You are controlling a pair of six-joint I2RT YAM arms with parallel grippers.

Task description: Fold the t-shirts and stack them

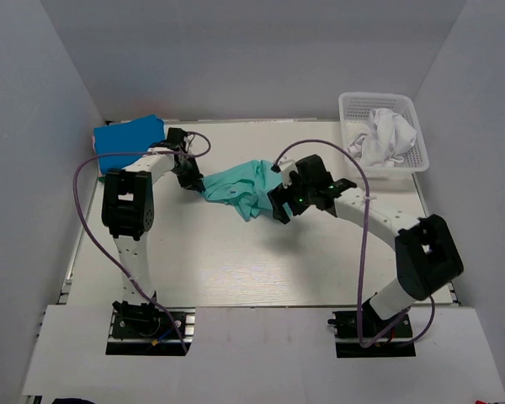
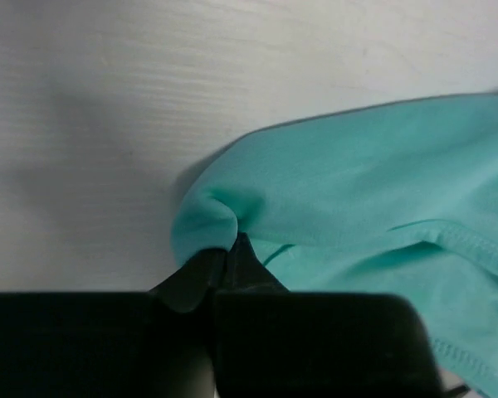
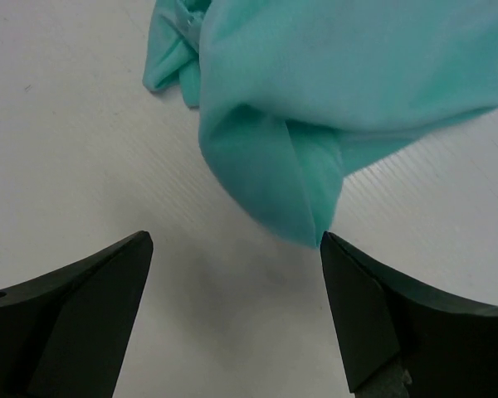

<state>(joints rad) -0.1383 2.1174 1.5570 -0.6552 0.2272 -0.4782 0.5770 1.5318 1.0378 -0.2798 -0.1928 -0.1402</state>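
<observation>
- At the middle of the table (image 1: 261, 261), we see a teal t-shirt (image 1: 236, 187) lying crumpled and unfolded between the two arms, stretched a little from left to right.
- The left gripper (image 1: 188, 179) sits at the shirt's left end. In the left wrist view its jaws are closed tight on a pinched fold of the teal cloth, which bunches up right at the fingertips (image 2: 201, 278).
- From that pinch the fabric spreads away across the white tabletop, with a stitched hem visible along its lower edge.
- The right gripper (image 1: 279, 206) hangs at the shirt's right end with its jaws spread wide and holding nothing.
- In the right wrist view a folded corner of the teal cloth points down into the gap between the two dark fingers (image 3: 83, 298), its tip just beside the finger on the right of the picture. We cannot tell whether cloth and finger touch.
- A blue t-shirt (image 1: 128, 141) lies flat and folded at the far left corner of the table, just behind the left arm and apart from the teal one.
- A white plastic basket (image 1: 350, 118) stands at the far right corner, well apart from both grippers.
- Inside the basket, a white t-shirt (image 1: 385, 135) is heaped loosely and unfolded.
</observation>
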